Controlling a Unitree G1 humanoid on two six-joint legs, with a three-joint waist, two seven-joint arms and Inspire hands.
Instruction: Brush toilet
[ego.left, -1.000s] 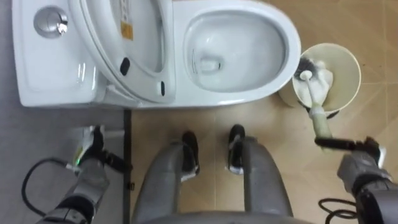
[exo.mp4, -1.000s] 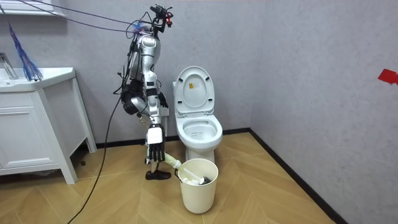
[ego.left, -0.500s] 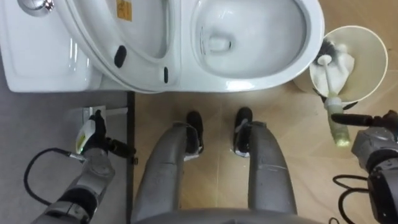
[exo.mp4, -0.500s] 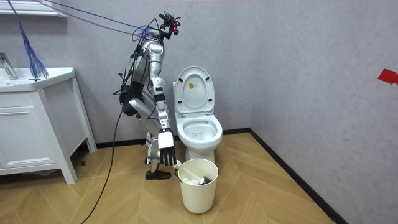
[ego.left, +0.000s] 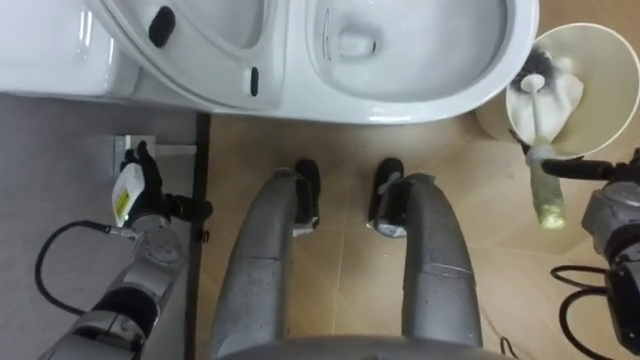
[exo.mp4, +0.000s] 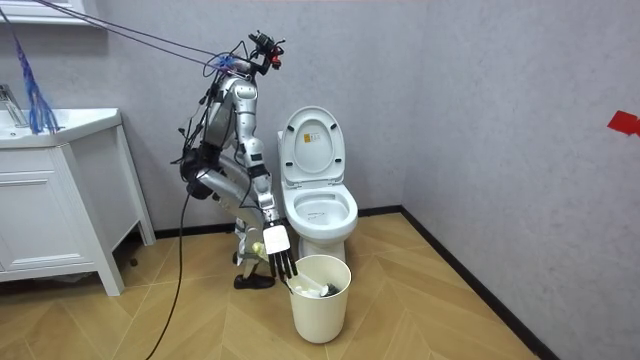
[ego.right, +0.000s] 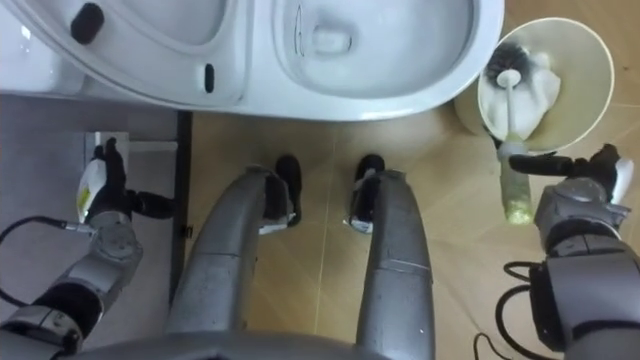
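- Looking down from the head cam, the toilet (ego.left: 440, 95) runs along the top of the frame with its lid up, and my feet are parked right in front of the bowl.
- The toilet brush (ego.left: 548, 195) is in the upper right. Its head sits inside the cream bin (ego.left: 610, 60) and its handle leans out over the rim toward the bottom of the frame.
- My right hand (ego.left: 612, 215) is at the right edge with its fingers (ego.left: 575, 170) stretched out straight. One tip reaches the handle just outside the rim, but they aren't wrapped round it.
- The room view agrees, with that hand hanging splayed at the bin's rim while I'm bent forward beside the toilet.
- My left hand (ego.left: 140, 205) is at the left in front of the grey wall, fingers loose and empty.
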